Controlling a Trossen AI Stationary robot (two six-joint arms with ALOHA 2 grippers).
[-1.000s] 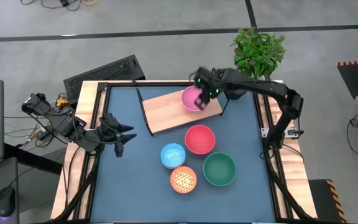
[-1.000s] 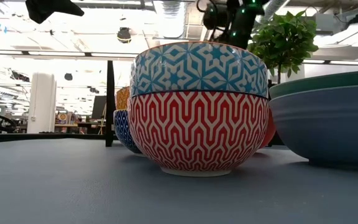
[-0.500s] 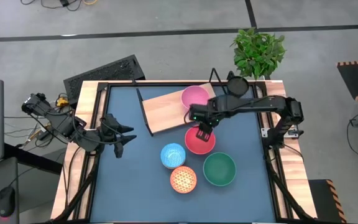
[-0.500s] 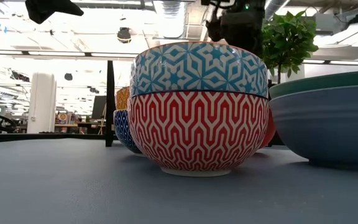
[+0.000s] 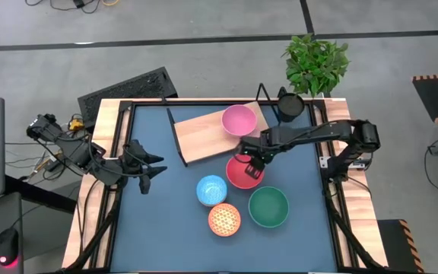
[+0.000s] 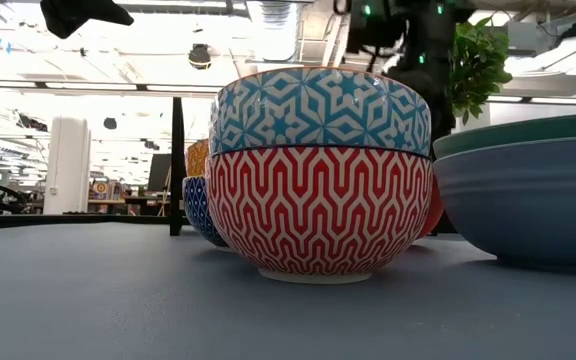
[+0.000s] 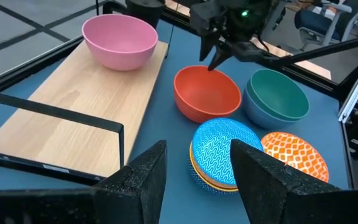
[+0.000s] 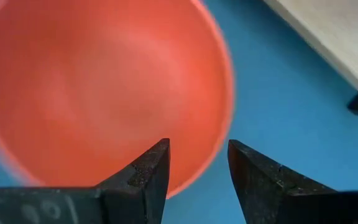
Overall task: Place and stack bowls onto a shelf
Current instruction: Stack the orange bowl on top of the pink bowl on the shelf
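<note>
High view: right arm reaches across the blue mat (image 5: 166, 228), elbow bent, right gripper (image 5: 254, 165) over the far rim of the red bowl (image 5: 242, 173); pink bowl (image 5: 239, 120) sits on the light-wood shelf (image 5: 204, 135); blue-patterned bowl (image 5: 211, 189), orange-patterned bowl (image 5: 223, 219) and green bowl (image 5: 268, 206) stand grouped on the mat. Left arm lies folded at the table's left edge, left gripper (image 5: 149, 170) clear of all bowls. Low view: the patterned bowls appear as two stacks, one partly hidden behind the other. Left wrist view: left fingers (image 7: 135, 180) partly open, holding nothing. Right wrist view: right fingers (image 8: 145, 171) parted, empty, straddling the red bowl's rim, one inside and one outside; shelf corner just beside.
</note>
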